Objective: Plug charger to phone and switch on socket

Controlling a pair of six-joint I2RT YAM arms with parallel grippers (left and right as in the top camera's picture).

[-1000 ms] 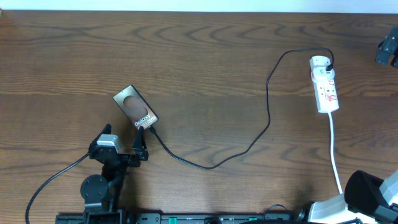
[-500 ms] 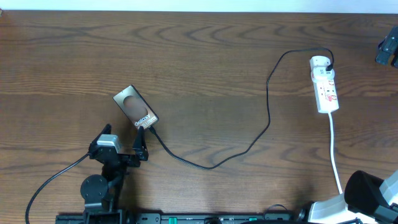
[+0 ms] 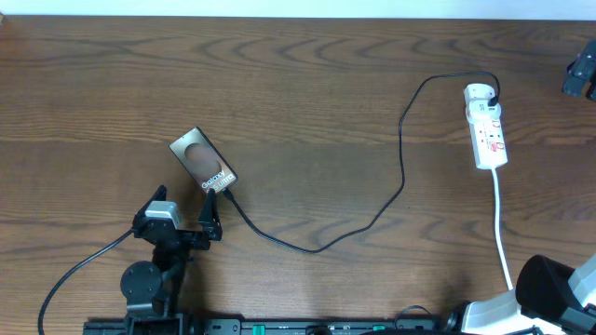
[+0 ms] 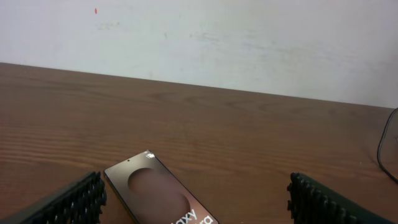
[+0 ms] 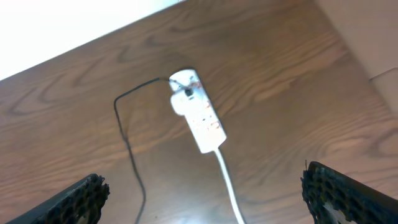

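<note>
At the left of the table point(image 3: 307, 56), the left claw point(image 3: 182, 212) is held well above it with its jaws spread wide and nothing between them, pointing at the phone point(image 3: 203, 160), which lies flat and slantwise below and beyond its fingertips. The charger point(image 3: 317, 248) meets the phone's near end, but neither the overhead nor the left wrist view shows whether the plug tip is fully seated or only touching the port. That is the first risk: if the tip is half in, any nudge from that claw could turn the unfixed phone and work the plug loose. One finger also stands high above the cable where it leaves the phone, so a careless downward move could catch it. Toward the middle, the cable runs in a slack loop across bare wood; an arm sweeping low there might drag it and tug both ends. At the right, the cable ends at the far end of the socket point(image 3: 489, 130), whose white cord point(image 3: 501, 223) trails back toward the near edge. The right claw point(image 5: 202, 180) hangs well above it, jaws wide and empty. The red switches look small, so a wide-spread finger may miss or press the wrong one, and the light strip could slide or tip rather than click.
</note>
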